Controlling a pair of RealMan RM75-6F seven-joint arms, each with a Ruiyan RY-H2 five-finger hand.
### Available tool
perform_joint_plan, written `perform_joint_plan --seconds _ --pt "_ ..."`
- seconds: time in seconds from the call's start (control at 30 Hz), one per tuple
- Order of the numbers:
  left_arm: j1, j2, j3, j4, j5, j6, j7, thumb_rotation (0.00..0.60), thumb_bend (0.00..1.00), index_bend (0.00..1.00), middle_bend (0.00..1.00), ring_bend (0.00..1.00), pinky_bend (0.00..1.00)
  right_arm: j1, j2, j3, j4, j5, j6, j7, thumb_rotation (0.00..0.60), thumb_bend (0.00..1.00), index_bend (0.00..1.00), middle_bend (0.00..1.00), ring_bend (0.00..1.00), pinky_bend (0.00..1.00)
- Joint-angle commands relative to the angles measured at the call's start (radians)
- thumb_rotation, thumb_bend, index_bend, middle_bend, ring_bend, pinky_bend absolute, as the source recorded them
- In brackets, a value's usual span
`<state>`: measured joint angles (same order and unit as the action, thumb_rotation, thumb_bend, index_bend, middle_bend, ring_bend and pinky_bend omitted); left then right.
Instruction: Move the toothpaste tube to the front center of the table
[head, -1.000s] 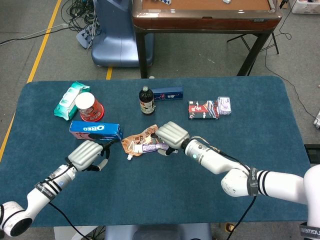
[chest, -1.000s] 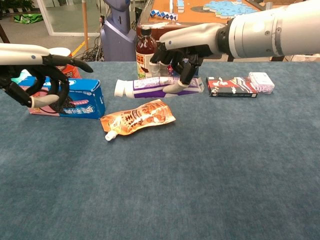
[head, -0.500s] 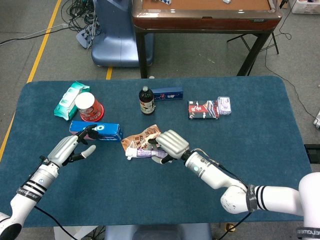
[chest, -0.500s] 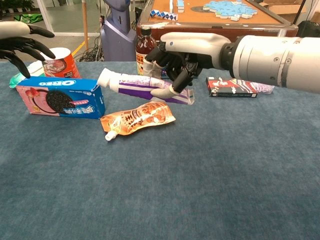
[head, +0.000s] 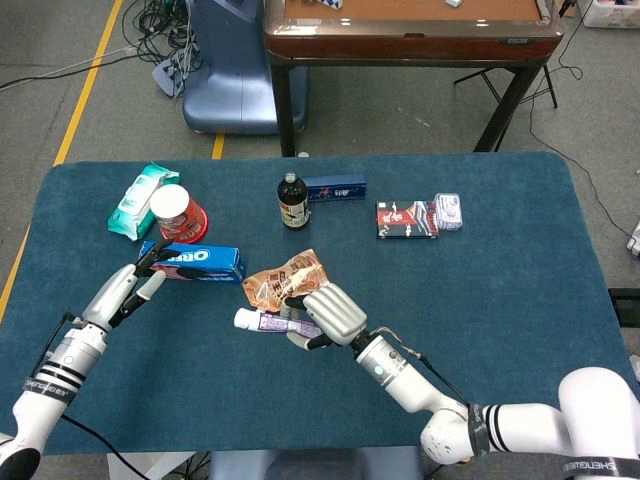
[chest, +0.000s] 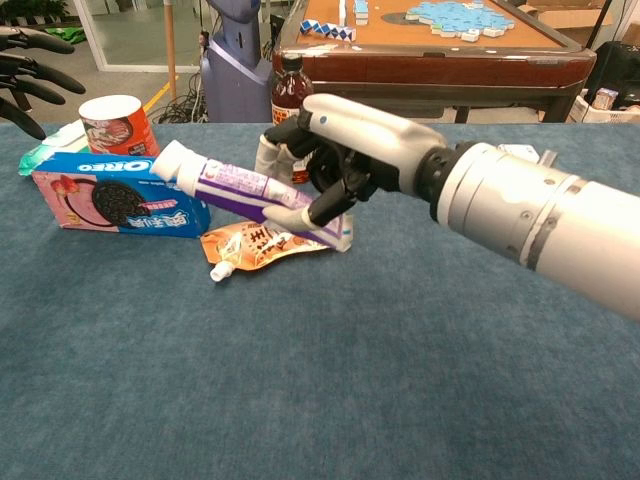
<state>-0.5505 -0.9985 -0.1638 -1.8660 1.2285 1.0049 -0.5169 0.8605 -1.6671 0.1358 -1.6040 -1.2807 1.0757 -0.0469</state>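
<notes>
My right hand (head: 322, 314) (chest: 335, 160) grips the white and purple toothpaste tube (head: 262, 320) (chest: 235, 188) and holds it off the table, its cap end pointing left and tilted up in the chest view. The tube hangs just in front of an orange spouted pouch (head: 283, 281) (chest: 262, 243) lying flat on the blue cloth. My left hand (head: 128, 290) (chest: 28, 75) is lifted at the left with fingers spread, holding nothing, beside the Oreo box (head: 193, 262) (chest: 116, 203).
A red cup (head: 178, 213) (chest: 113, 124) and a green wipes pack (head: 141, 199) stand behind the Oreo box. A dark bottle (head: 292, 202), a blue box (head: 336, 188), a red box (head: 406, 220) and a small pack (head: 449, 211) line the back. A wooden table (head: 410, 30) stands beyond.
My right hand carried the tube toward the front and left, past the pouch. My left hand rose, opened its fingers and drew back to the left of the Oreo box.
</notes>
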Motion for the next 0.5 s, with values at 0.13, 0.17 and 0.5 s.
perform_joint_plan --seconds 0.13,0.17,0.5 --pt "0.013 -0.049 -0.007 0.023 0.016 0.042 0.048 0.000 0.19 0.00 0.14 0.11 0.22 -0.010 -0.105 0.022 0.079 -0.003 -0.010 0.038 0.600 0.97 0.97 0.90 0.78 0.81" --pt "0.014 -0.056 -0.009 0.024 0.016 0.048 0.054 0.000 0.19 0.00 0.14 0.11 0.21 -0.009 -0.112 0.025 0.085 -0.002 -0.013 0.041 0.600 0.97 0.97 0.90 0.78 0.81" --pt "0.021 -0.150 -0.018 0.045 0.019 0.095 0.141 0.000 0.17 0.00 0.11 0.08 0.16 0.015 -0.217 0.095 0.171 0.020 -0.055 0.082 0.600 0.97 0.97 0.91 0.79 0.82"
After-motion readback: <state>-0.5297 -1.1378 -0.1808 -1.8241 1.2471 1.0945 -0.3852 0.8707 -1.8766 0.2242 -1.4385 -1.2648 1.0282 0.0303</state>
